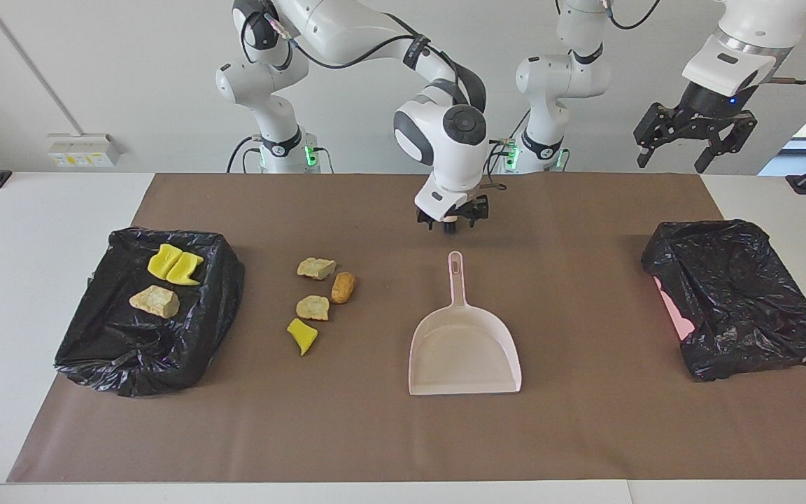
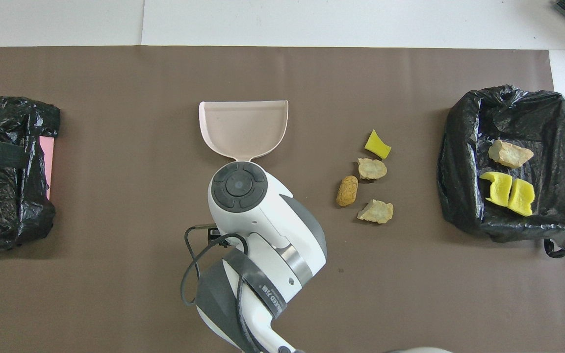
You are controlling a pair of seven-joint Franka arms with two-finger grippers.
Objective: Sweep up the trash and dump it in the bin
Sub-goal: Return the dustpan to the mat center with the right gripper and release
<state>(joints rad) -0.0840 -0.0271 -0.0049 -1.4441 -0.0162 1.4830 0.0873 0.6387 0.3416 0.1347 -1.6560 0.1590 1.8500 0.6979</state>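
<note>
The pink dustpan (image 1: 464, 350) lies flat on the brown mat (image 1: 585, 434), handle toward the robots; it also shows in the overhead view (image 2: 243, 127). My right gripper (image 1: 452, 218) hangs open and empty well above the mat, past the handle's end. Beside the pan, toward the right arm's end, lie loose scraps of trash: two tan (image 1: 316, 268) (image 1: 313, 307), one orange-brown (image 1: 343, 287), one yellow (image 1: 301, 336). The black-lined bin (image 1: 144, 357) holds two yellow scraps (image 1: 175, 264) and a tan one (image 1: 154, 301). My left gripper (image 1: 676, 157) waits open, raised.
A second black bag (image 1: 739, 294) with something pink under it (image 1: 676, 311) sits at the left arm's end of the mat. In the overhead view my right arm's wrist (image 2: 238, 189) covers the dustpan's handle.
</note>
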